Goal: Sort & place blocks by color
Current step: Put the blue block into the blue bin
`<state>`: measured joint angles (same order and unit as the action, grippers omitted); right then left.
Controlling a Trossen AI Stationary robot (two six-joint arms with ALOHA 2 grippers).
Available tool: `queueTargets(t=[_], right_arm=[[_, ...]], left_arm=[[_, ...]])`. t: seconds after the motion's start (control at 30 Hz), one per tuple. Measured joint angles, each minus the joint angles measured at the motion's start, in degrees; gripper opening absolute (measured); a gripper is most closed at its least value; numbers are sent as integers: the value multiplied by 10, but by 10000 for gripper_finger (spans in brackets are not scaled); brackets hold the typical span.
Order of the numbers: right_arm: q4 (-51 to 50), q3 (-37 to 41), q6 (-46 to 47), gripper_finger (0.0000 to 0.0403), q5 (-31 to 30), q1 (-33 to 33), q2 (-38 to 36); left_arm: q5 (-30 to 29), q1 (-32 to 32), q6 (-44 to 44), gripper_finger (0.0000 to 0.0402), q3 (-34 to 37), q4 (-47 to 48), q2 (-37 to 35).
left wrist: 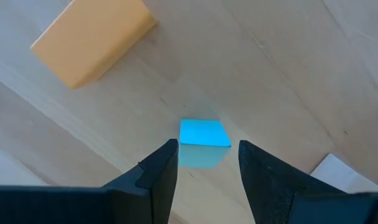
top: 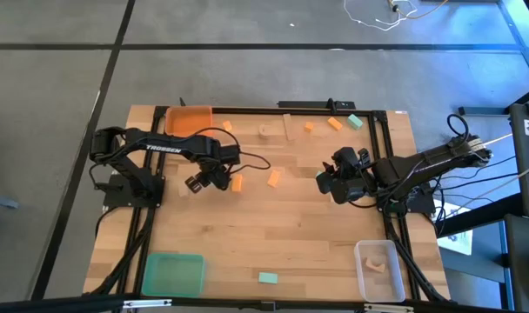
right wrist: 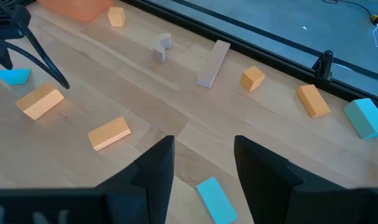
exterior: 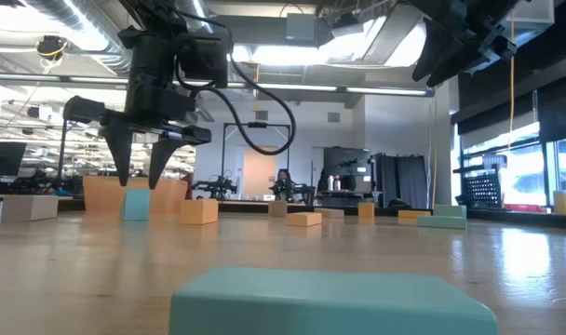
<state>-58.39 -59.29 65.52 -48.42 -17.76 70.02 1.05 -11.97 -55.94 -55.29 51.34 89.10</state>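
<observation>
My left gripper [left wrist: 204, 180] points straight down over a small teal block [left wrist: 204, 134] that lies flat on the table left of centre. Its fingers are open, and their tips hang just above the block [exterior: 136, 203] without touching it. Right of centre, my right gripper [right wrist: 204, 177] is raised, slanting down, open and holding nothing; another teal block [right wrist: 215, 199] lies on the table below it. Orange blocks [top: 237, 183] [top: 274, 178] lie mid-table. Further orange, teal [top: 355, 122] and pale wood blocks [top: 288, 128] sit along the far edge.
An orange tray [top: 189, 120] stands at the far left corner, a green tray [top: 171, 274] at the near left. A clear tray [top: 364, 276] at the near right holds a wood block [top: 378, 263]. One teal block [top: 267, 278] lies by the near edge.
</observation>
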Motion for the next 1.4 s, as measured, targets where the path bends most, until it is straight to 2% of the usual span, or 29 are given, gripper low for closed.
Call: queueTargets(t=[1.07,1.4], right_arm=[[-1,0,-1,168,0,0,0],[-1,0,-1,168,0,0,0]], left_arm=[[1,-2,1,160,2,12,10],[1,1,0,160,69,-31,10]])
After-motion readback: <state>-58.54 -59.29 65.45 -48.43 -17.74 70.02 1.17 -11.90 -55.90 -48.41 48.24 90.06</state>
